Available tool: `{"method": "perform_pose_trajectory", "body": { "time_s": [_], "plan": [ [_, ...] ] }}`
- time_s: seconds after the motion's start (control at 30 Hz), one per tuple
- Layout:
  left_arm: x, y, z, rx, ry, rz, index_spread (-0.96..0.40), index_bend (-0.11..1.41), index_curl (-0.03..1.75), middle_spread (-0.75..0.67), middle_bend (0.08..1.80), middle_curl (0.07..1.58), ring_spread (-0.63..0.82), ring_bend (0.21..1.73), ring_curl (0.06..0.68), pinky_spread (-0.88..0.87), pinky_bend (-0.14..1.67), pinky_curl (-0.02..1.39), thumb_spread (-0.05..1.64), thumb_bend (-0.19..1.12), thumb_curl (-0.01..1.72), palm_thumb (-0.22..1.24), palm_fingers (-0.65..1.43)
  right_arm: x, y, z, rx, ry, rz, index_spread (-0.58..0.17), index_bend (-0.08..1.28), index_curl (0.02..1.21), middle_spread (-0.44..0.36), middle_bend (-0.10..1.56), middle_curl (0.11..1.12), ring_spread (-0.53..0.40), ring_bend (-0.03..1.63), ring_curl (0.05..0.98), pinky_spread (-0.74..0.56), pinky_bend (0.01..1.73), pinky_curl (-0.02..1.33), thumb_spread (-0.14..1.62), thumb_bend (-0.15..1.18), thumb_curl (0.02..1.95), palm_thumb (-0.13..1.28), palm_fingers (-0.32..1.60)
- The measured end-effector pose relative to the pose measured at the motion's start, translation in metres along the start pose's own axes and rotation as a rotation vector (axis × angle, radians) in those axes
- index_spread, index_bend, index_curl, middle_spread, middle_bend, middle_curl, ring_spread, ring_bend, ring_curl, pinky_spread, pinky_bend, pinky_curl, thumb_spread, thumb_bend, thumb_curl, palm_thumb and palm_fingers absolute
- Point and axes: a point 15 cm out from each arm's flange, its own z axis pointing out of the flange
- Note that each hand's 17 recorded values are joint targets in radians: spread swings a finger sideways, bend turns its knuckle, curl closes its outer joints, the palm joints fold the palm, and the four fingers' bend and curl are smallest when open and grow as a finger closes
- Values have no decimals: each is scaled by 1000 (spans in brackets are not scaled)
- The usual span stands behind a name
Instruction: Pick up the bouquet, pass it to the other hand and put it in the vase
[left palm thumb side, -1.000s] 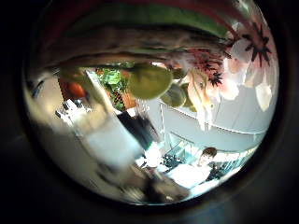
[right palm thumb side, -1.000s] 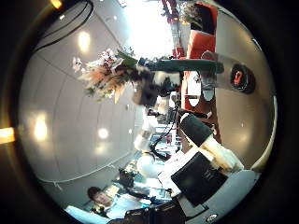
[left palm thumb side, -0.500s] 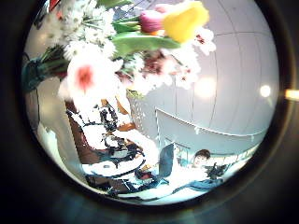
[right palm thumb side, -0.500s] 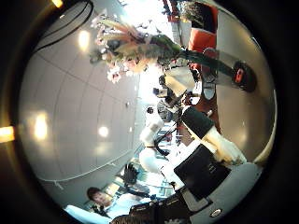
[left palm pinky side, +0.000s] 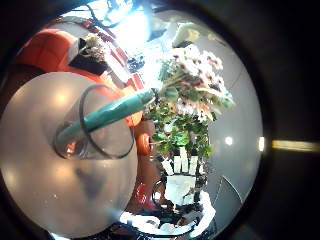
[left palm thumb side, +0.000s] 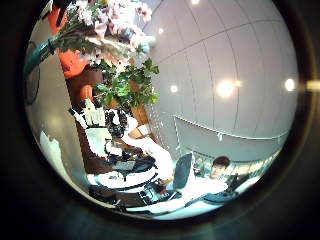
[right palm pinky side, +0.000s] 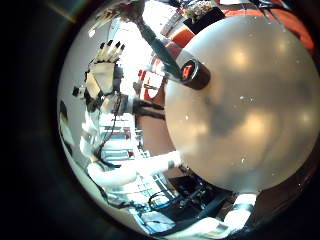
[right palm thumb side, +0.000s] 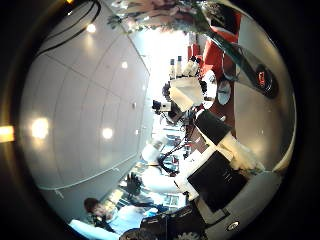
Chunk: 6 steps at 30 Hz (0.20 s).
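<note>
Glass vase (left palm pinky side: 92, 125) on the round table (left palm pinky side: 50, 195) holds the bouquet (left palm pinky side: 190, 85), stem leaning on the rim (blooms tipped well out to one side). Neither hand touches it: the left hand (right palm pinky side: 105, 68) and right hand (left palm pinky side: 181, 178) hang clear, fingers straight and spread

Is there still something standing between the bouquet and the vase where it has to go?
Nothing visible does. The bouquet already has its teal stem inside the glass vase on the round table. The right hand is apart from it, with its fingers straight.
</note>
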Motion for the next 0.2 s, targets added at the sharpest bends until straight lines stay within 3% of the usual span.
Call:
{"method": "perform_pose_trajectory", "body": {
  "time_s": [0.2],
  "plan": [
    [-13,17,-1,-10,-99,-10,182,150,289,569,167,253,632,445,168,580,171,324,864,-34,342,95,-118,4,7,8,-37,27,11,-221,186,383,181,180,283,212,406,232,476,433,261,1020,-20,590,804,253]
  ]
}}
